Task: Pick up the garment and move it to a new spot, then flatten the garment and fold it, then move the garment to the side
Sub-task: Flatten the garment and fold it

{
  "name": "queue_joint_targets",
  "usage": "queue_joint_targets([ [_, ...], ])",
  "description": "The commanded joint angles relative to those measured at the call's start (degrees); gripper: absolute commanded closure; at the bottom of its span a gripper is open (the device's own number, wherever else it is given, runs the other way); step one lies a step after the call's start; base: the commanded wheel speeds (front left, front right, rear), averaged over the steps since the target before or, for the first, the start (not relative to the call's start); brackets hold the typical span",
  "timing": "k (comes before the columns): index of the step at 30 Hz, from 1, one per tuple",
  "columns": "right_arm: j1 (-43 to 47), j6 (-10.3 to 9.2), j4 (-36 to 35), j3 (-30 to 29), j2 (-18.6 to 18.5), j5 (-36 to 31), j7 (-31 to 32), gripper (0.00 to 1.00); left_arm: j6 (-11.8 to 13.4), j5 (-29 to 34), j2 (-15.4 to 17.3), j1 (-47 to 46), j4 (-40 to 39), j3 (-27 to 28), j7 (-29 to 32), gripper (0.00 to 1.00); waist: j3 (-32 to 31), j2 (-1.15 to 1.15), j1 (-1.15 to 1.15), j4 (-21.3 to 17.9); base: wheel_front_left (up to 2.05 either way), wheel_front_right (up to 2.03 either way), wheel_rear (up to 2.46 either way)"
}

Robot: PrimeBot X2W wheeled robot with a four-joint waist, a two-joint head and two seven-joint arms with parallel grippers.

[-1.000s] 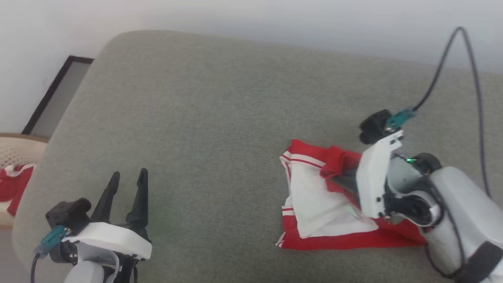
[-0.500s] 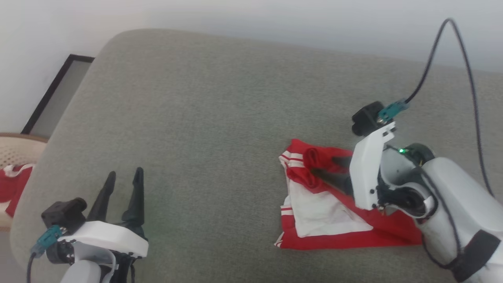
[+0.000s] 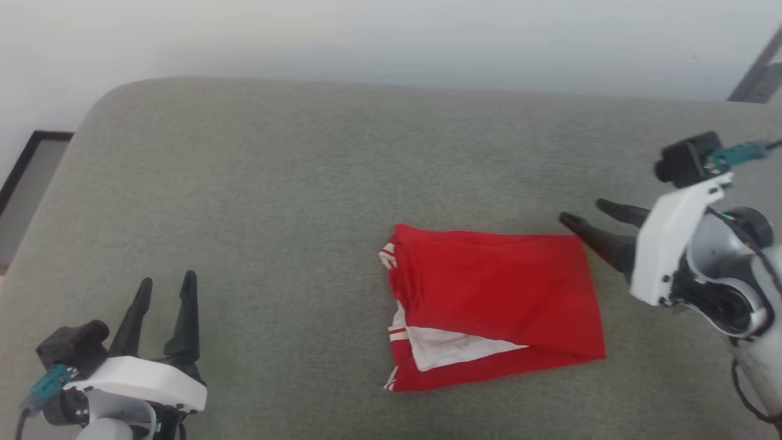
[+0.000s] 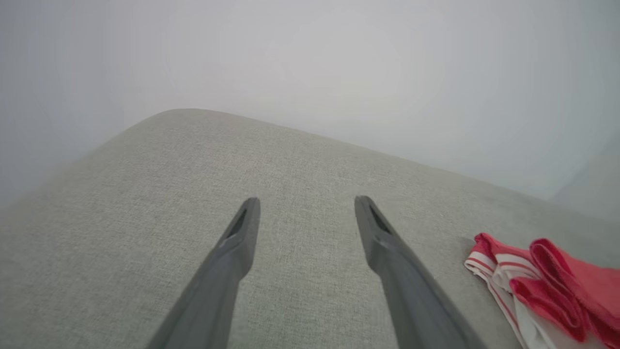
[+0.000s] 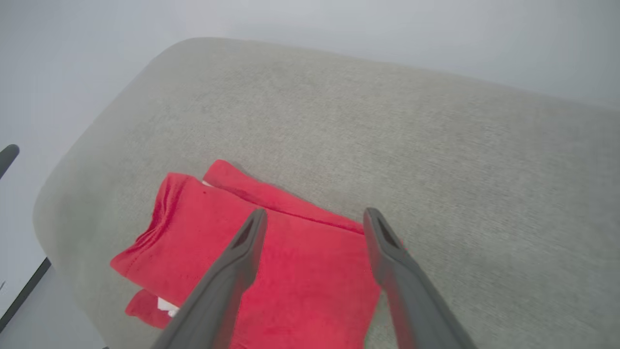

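Observation:
The garment (image 3: 495,299) lies folded into a red rectangle on the grey cushion (image 3: 305,183), with a white sleeve and striped trim peeking out along its left and lower edges. My right gripper (image 3: 583,211) hangs open just off the garment's upper right corner, nothing between its fingers. The right wrist view looks down on the red fold (image 5: 300,271) through the open right gripper (image 5: 315,215). My left gripper (image 3: 164,282) stands open at the lower left, far from the garment. In the left wrist view the open left gripper (image 4: 305,201) points over bare cushion, with the garment (image 4: 547,281) at the right edge.
The cushion's rounded left corner (image 3: 104,104) drops off to a pale floor with a dark-framed panel (image 3: 27,177). A white wall (image 3: 391,36) runs behind the cushion. Bare cushion stretches left of and behind the garment.
My right gripper has opened, let go of the red flap and drawn back to the right. The flap now lies folded over the white part. The head camera has shifted.

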Motion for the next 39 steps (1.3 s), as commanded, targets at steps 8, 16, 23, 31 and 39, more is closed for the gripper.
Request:
queue_joint_targets([
  [8, 6.9, -0.01, 0.5, -5.3, -2.0, -2.2, -9.3, 0.00, 0.6, 0.1, 2.1, 2.8, -1.0, 1.2, 0.0, 0.00, -2.3, 0.00, 0.00, -4.8, 0.00, 0.00, 0.00],
  [16, 11.9, -0.01, 2.0, -6.2, -3.2, -4.1, -24.1, 0.00, 1.3, 0.0, 3.1, 6.3, -2.0, 1.8, 0.1, 0.00, -4.5, 0.00, 0.00, -7.7, 0.00, 0.00, 0.00],
  [23, 14.8, -0.01, 5.9, -6.0, -3.2, -6.6, -35.2, 0.00, 1.5, -0.5, 4.1, 9.0, -2.6, 2.3, 0.4, 0.00, -6.5, 0.00, 0.00, -9.2, 0.00, 0.00, 0.00],
  [31, 18.1, -0.01, 10.7, -6.5, -2.1, -6.2, -41.9, 0.00, 1.1, -1.3, 5.0, 11.3, -2.6, 3.1, 0.3, 0.00, -7.8, 0.00, 0.00, -10.2, 0.00, 0.00, 0.00],
  [39, 19.5, -0.01, 11.9, -6.5, -1.6, -5.9, -43.5, 0.00, 1.3, -1.1, 5.7, 11.6, -3.2, 3.5, 0.1, 0.00, -8.0, 0.00, 0.00, -10.6, 0.00, 0.00, 0.00],
])
